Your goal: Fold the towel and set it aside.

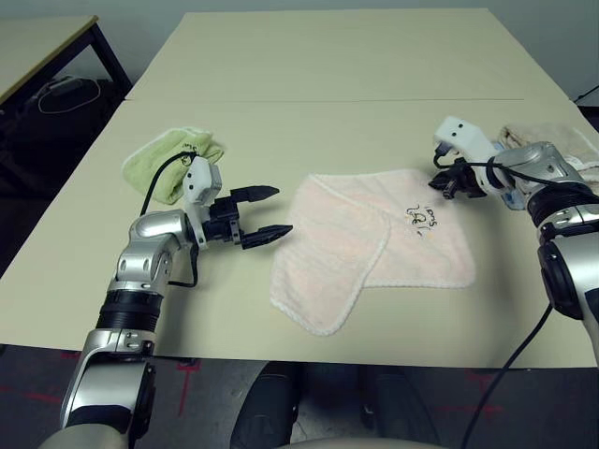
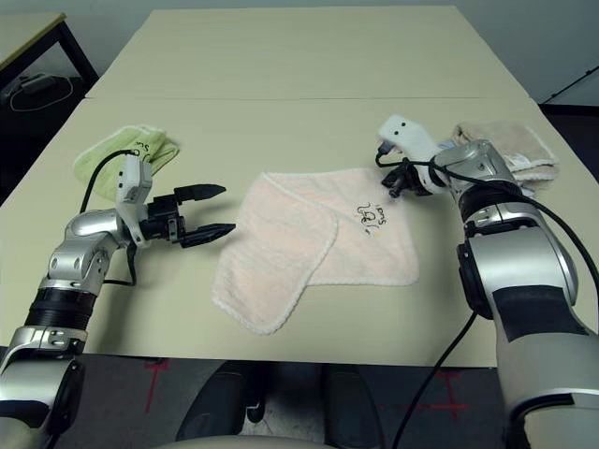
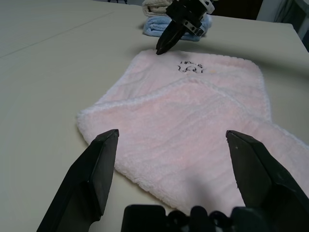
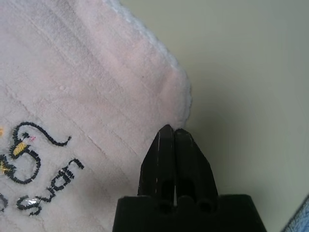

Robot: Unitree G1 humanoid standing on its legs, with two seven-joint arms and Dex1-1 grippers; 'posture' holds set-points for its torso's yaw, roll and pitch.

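Observation:
The pale pink towel (image 1: 374, 243) lies flat on the table between my arms, with its left part folded diagonally over itself. Dark embroidered script (image 1: 421, 216) shows near its far right corner. My right gripper (image 1: 442, 188) is shut, its tips pointing down at that far right corner; in the right wrist view the right gripper (image 4: 174, 129) has its fingers pressed together at the towel's edge with no cloth visible between them. To the left of the towel, my left gripper (image 1: 282, 211) is open and a little short of its edge.
A light green towel (image 1: 173, 159) lies crumpled at the far left behind my left arm. Folded beige (image 2: 505, 145) and blue (image 3: 154, 26) towels sit at the far right behind my right arm. A second table (image 1: 37, 47) stands at the back left.

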